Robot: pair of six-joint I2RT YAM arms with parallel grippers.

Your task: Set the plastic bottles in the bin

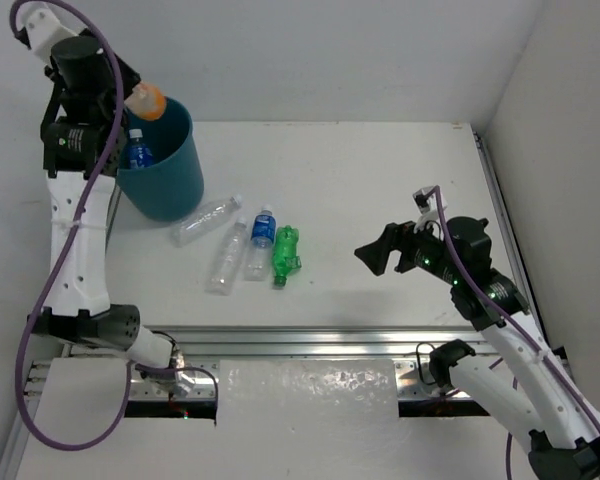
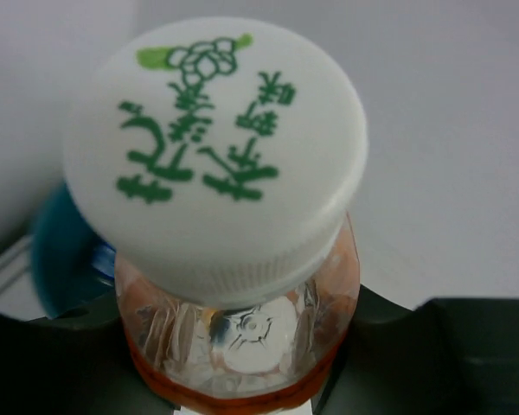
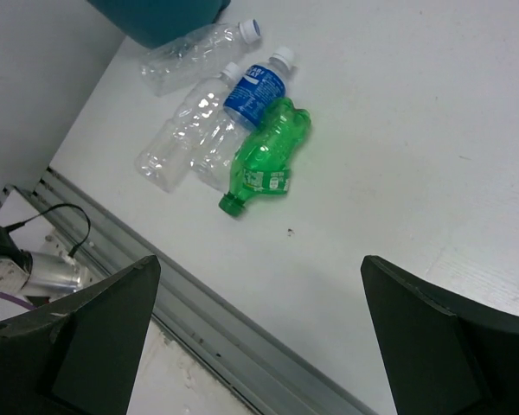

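Overall, white walls (image 1: 330,50), white worktop (image 1: 380,180): four lying bottles (image 1: 261,240), one bin (image 1: 170,185); left end effector (image 1: 128,100) pinches one orange bottle (image 1: 146,101), right end effector (image 1: 378,252) spread.

Left claw (image 2: 251,367): held bottle (image 2: 233,216) sits between its fingers, cap end toward the wrist camera. The bin (image 1: 170,175) stands just below this claw, at the far left of the table (image 1: 380,170). A second bottle (image 1: 137,150) sits inside the bin, under the claw.

Right claw (image 1: 373,252): over the right half of the table, well apart from the bin, nothing between its fingers. Four bottles lie on the table to its left, between it and the bin.
- nearest bottle (image 1: 285,254): closest to this claw
- next bottle (image 1: 261,243): touching the nearest bottle, on the side away from the claw
- third bottle (image 1: 227,257): just beyond that
- farthest bottle (image 1: 206,220): just beside the bin's base
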